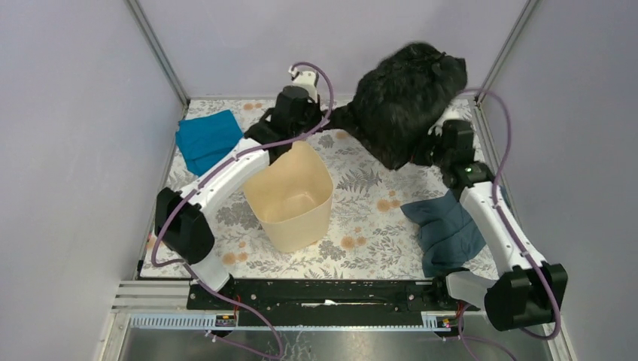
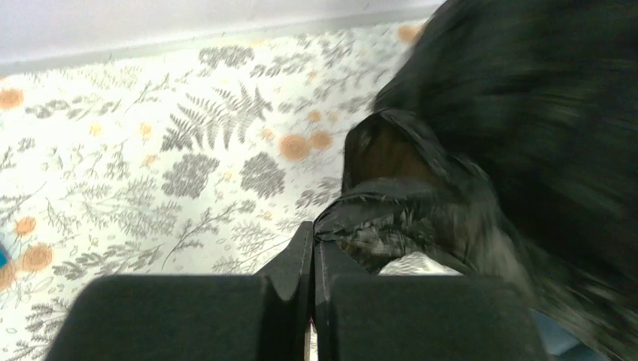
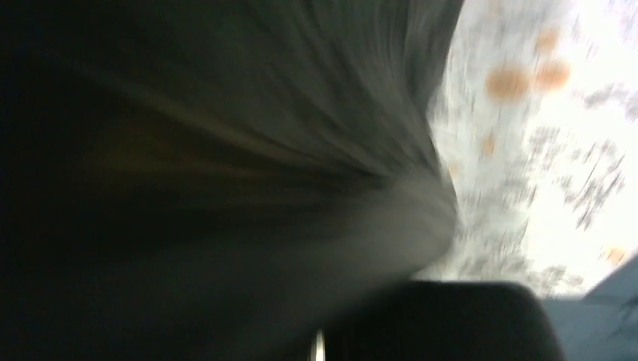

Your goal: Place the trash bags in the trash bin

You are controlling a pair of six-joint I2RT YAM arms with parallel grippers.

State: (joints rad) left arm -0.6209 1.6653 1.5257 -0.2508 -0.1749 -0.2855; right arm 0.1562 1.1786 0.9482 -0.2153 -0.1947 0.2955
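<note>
The trash bag (image 1: 406, 94), glossy black and puffed up, hangs above the table's back right, stretched between both grippers. My left gripper (image 1: 332, 118) is shut on its left corner; in the left wrist view the jaws (image 2: 314, 229) pinch wrinkled black plastic (image 2: 421, 218) at their tips. My right gripper (image 1: 426, 153) sits at the bag's lower right edge, shut on it. The right wrist view is blurred and mostly filled by the bag (image 3: 226, 150). The beige trash bin (image 1: 280, 220) stands upright and empty at centre-left, in front of the left gripper.
A bright blue cloth (image 1: 208, 139) lies at the back left. A dark blue-grey cloth (image 1: 445, 229) lies by the right arm. The floral table cover (image 1: 361, 218) is fenced by grey walls on three sides.
</note>
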